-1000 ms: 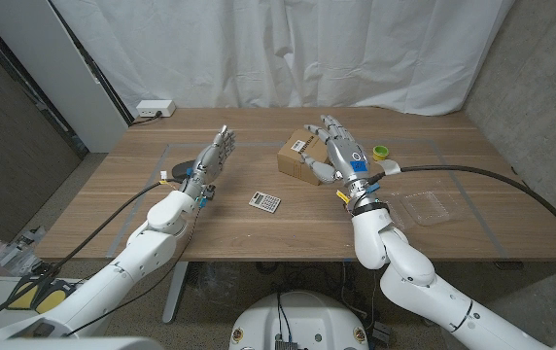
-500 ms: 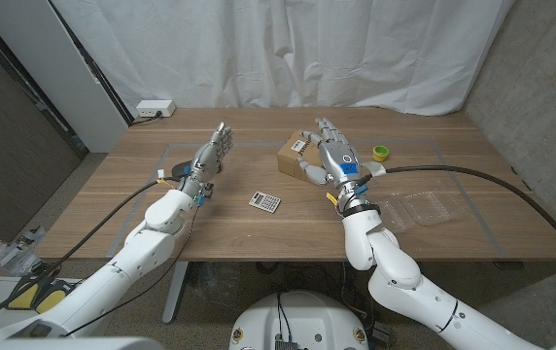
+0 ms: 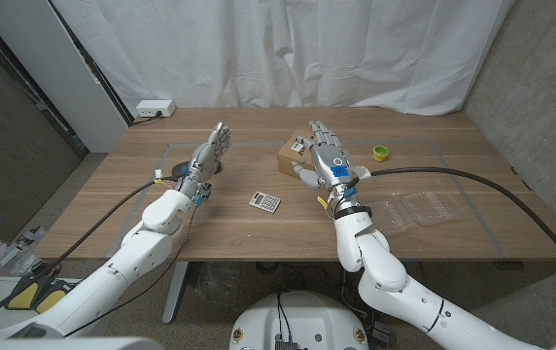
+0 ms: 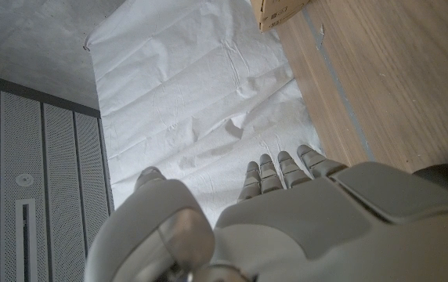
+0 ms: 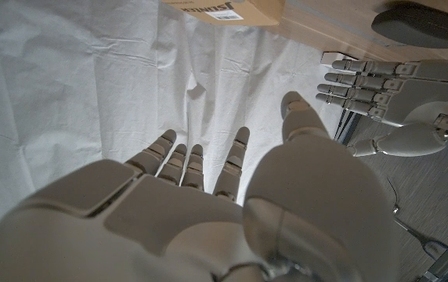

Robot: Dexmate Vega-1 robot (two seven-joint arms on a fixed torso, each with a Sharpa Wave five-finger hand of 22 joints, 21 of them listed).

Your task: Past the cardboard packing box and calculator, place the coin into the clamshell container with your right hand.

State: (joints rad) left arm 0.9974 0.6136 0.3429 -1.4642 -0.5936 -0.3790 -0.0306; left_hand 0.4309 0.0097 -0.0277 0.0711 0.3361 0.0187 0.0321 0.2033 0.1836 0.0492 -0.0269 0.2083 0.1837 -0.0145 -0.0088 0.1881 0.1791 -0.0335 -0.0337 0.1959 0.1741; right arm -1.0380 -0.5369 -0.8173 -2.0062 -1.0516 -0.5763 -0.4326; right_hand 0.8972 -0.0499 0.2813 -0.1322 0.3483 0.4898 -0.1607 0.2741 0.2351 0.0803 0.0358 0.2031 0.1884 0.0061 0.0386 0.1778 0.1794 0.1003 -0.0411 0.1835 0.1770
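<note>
Right hand (image 3: 329, 160) raised palm down in front of the cardboard packing box (image 3: 292, 156), fingers spread and holding nothing; left hand (image 3: 212, 151) upright and likewise empty. The calculator (image 3: 265, 201) lies between the two arms, the clamshell container (image 3: 422, 208) well apart on the right. A dark rounded object (image 5: 420, 23) on the table (image 3: 161, 214) just beside the left hand is too big to be the coin, which cannot be made out. Judged light, rigid, thin and slippery: best pinched across its rim, perhaps after tipping one edge up
</note>
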